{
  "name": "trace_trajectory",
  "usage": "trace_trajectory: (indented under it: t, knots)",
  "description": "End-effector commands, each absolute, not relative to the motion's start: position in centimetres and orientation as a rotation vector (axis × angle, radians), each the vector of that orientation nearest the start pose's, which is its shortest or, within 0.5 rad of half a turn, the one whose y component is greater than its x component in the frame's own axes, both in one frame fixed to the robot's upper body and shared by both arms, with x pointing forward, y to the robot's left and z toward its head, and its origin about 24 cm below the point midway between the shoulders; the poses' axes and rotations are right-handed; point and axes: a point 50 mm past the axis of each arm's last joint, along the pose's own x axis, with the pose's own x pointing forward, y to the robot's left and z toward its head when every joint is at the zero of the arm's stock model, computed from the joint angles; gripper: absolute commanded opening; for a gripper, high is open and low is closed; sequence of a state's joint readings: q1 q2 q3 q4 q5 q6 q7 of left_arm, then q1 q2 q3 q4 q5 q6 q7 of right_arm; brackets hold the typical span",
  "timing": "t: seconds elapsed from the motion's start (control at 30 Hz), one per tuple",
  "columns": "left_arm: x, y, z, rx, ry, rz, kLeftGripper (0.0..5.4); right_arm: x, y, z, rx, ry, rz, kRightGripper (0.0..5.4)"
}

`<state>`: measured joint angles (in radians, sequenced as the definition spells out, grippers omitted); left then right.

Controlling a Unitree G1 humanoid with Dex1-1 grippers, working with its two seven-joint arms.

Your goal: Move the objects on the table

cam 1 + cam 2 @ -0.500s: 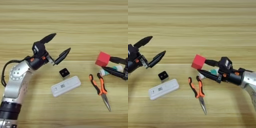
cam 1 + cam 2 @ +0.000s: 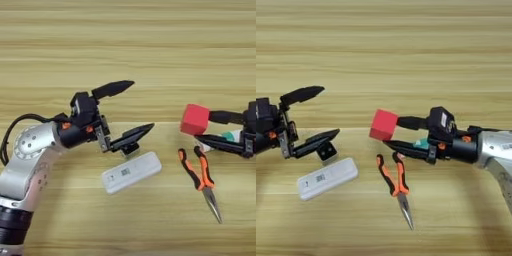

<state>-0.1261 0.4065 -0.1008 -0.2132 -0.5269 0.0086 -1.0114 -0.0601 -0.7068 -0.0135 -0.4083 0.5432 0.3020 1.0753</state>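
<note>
Okay, left eye view first.
Left gripper: my left gripper (image 2: 129,110) sits left of centre, fingers spread wide and grasping nothing, upper finger pointing right, lower finger angled up to the right.
Black cube: the black cube (image 2: 131,148) is mostly hidden just behind the lower fingertip; touching or not, can't tell.
White device: the white device (image 2: 131,172) lies just below that gripper, long axis running left-low to right-high.
Red cube: the red cube (image 2: 195,119) is at the right, on the tips of my right gripper.
Pliers: the pliers (image 2: 200,177) lie below the red cube, handles up, nose pointing down-right.
Tube: only a bit of the white tube (image 2: 231,135) peeks out behind the right fingers.
Table: the wooden table (image 2: 125,50) is bare across the far half.

Now the right eye view.
Right gripper: my right gripper (image 2: 390,132) reaches in from the right, fingers pointing left, clenched on the red cube (image 2: 383,125) at its right side.
Extra here: more of the right arm shows, which the other view cuts off; my left arm is cropped at the edge.
Key relation: the black cube (image 2: 327,151) and white device (image 2: 327,178) sit right under my left gripper (image 2: 330,111), well apart from the right one, so I judge the left arm is nearer for either.
</note>
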Motion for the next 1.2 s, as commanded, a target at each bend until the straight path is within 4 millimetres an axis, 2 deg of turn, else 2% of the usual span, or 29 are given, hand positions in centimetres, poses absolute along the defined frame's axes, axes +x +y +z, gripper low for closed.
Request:
trace_trajectory:
  t: [0.03,0.27,0.93,0.97,1.2]
  knots:
    - [22.9,13.3,12.1,0.017,-0.262,-1.313,5.4,21.1,-17.2,15.3,-0.258,0.01,1.326,2.29]
    - [22.5,12.3,12.0,0.023,-0.25,-1.395,5.4,20.5,-16.3,15.8,-0.268,0.016,1.382,2.29]
    - [20.7,10.5,13.4,0.013,-0.295,-1.545,5.4,20.0,-14.4,15.3,-0.279,0.046,1.485,2.29]
    - [20.7,10.5,13.4,0.013,-0.295,-1.547,5.18,20.0,-14.4,15.3,-0.278,0.044,1.487,2.29]
    - [20.7,10.4,13.3,0.019,-0.29,-1.556,4.53,19.8,-13.8,15.9,-0.278,0.016,1.506,2.29]
